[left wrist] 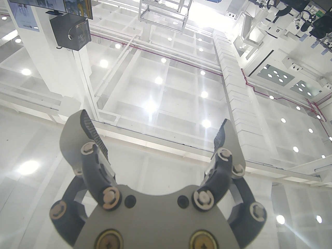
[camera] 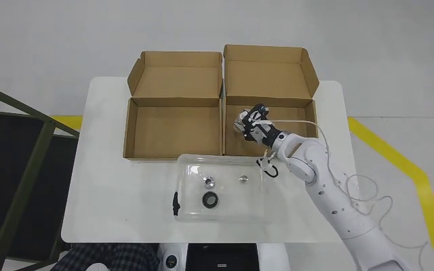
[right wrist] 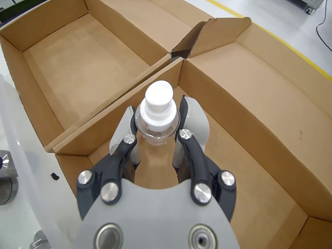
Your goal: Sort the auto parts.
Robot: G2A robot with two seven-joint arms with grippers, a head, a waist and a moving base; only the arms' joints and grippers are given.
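My right gripper (right wrist: 157, 121) is shut on a small clear bottle with a white cap (right wrist: 158, 110), held over the left side of the right cardboard box (right wrist: 259, 97). From above, that gripper (camera: 249, 126) hangs inside the right box (camera: 298, 116). The left cardboard box (camera: 173, 129) beside it holds nothing. A clear plastic tray (camera: 224, 213) in front of the boxes carries a black ring (camera: 211, 200) and two small metal parts (camera: 209, 181), (camera: 243, 179). My left gripper (left wrist: 155, 133) is open, pointing up at a ceiling.
The boxes and the tray stand on a white table (camera: 102, 169). A small black part (camera: 175, 202) leans at the tray's left edge. Both box lids are folded back on the far side. A metal cylinder (right wrist: 6, 177) sits near the right wrist.
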